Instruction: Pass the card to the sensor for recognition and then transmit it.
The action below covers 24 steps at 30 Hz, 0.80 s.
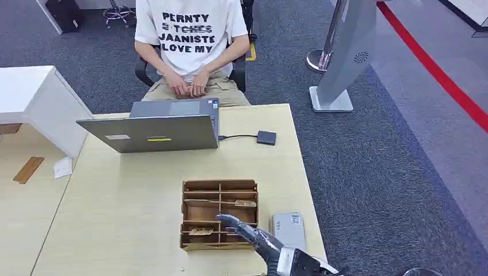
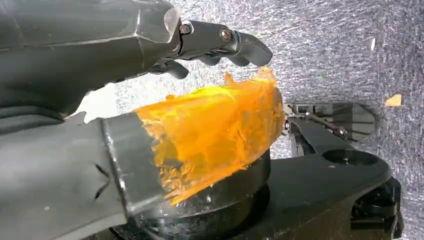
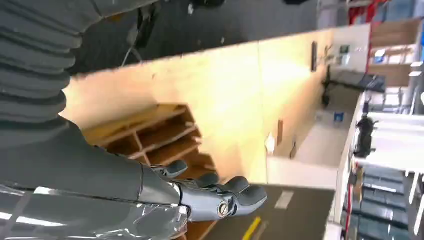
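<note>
From the head camera I see the pale wooden table with a person seated behind an open laptop. Toward my near edge sits the wooden compartment tray, and just right of it the grey sensor. My right hand reaches over the tray's near right corner, fingers apart and holding nothing. Cards lie in the tray's compartments, one in the near left slot, another further back on the right. The right wrist camera adds the fingers extended above the tray. The left wrist camera shows my left hand hanging over grey carpet, orange-taped thumb apart from the extended fingers, nothing held.
</note>
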{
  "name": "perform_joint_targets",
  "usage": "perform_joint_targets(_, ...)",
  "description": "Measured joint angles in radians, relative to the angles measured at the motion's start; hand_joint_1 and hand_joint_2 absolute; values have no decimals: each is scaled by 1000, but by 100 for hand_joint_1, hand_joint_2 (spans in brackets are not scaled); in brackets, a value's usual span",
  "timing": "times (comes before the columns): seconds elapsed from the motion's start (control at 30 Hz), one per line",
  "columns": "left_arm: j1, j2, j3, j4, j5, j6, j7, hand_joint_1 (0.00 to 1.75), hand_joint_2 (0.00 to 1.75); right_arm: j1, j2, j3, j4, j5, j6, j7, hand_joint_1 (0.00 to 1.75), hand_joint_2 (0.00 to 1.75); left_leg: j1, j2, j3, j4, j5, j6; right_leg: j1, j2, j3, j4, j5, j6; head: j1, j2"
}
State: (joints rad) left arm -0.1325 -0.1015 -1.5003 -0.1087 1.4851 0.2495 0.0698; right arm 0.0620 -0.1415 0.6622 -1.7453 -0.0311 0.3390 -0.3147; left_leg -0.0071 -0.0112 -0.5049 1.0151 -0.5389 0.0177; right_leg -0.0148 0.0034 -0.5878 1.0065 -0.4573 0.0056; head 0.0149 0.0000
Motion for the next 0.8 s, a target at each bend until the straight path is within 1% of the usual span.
perform_joint_targets(0.03, 1, -1, 0, 0, 3, 2, 0, 0, 0, 0, 0, 2, -6, 34, -36, 1, 0, 175, 0, 0, 0, 0, 0, 0, 0, 0, 0, 0, 0, 0, 0, 0)
perform_joint_targets(0.1, 3, -2, 1, 0, 5, 3, 0, 0, 0, 0, 0, 3, -19, 73, -85, 3, 0, 175, 0, 0, 0, 0, 0, 0, 0, 0, 0, 0, 0, 0, 0, 0)
perform_joint_targets(0.27, 3, -3, 1, 0, 7, 5, -2, 0, 0, -2, 0, 5, -35, 104, -111, 5, 0, 175, 0, 0, 0, 0, 0, 0, 0, 0, 0, 0, 0, 0, 0, 0)
perform_joint_targets(0.33, 3, -3, 2, 0, 8, 5, -2, 0, 0, -2, 0, 6, -39, 134, -134, 5, 0, 175, 0, 0, 0, 0, 0, 0, 0, 0, 0, 0, 0, 0, 0, 0)
perform_joint_targets(0.4, 3, -3, 2, 0, 9, 5, -2, 0, 0, -3, 0, 11, -45, 195, -187, 6, 0, 175, 0, 0, 0, 0, 0, 0, 0, 0, 0, 0, 0, 0, 0, 0)
perform_joint_targets(0.5, 3, -6, 2, 0, 14, 8, -2, 0, 0, -3, 0, 19, -61, 314, -294, 10, 0, 175, 0, 0, 0, 0, 0, 0, 0, 0, 0, 0, 0, 0, 0, 0)
perform_joint_targets(0.53, 3, -7, 1, 0, 14, 10, -1, 0, 0, -3, 0, 23, -66, 348, -328, 13, 7, 175, 0, 0, 0, 0, 0, 0, 0, 0, 0, 0, 0, 0, 0, 0)
perform_joint_targets(0.57, 3, -8, 1, 0, 14, 11, -1, 0, 0, -4, 0, 27, -71, 381, -357, 15, 23, 175, 0, 0, 0, 0, 0, 0, 0, 0, 0, 0, 0, 0, 0, 0)
perform_joint_targets(0.6, 3, -10, 1, 0, 14, 11, 1, 0, 0, -6, 0, 32, -76, 413, -385, 16, 56, 175, 0, 0, 0, 0, 0, 0, 0, 0, 0, 0, 0, 0, 0, 0)
perform_joint_targets(0.63, 3, -11, 1, 0, 14, 11, 2, 0, 0, -9, 1, 37, -79, 436, -407, 18, 147, 175, 0, 0, 0, 0, 0, 0, 0, 0, 0, 0, 0, 0, 0, 0)
perform_joint_targets(0.67, 3, -11, 1, 0, 12, 11, 2, 0, 0, -11, 1, 42, -83, 454, -426, 19, 175, 175, 0, 0, 0, 0, 0, 0, 0, 0, 0, 0, 0, 0, 0, 0)
perform_joint_targets(0.8, 2, -15, 1, 0, 7, 12, 5, 0, 0, -26, 1, 63, -92, 538, -489, 27, 175, 175, 0, 0, 0, 0, 0, 0, 0, 0, 0, 0, 0, 0, 0, 0)
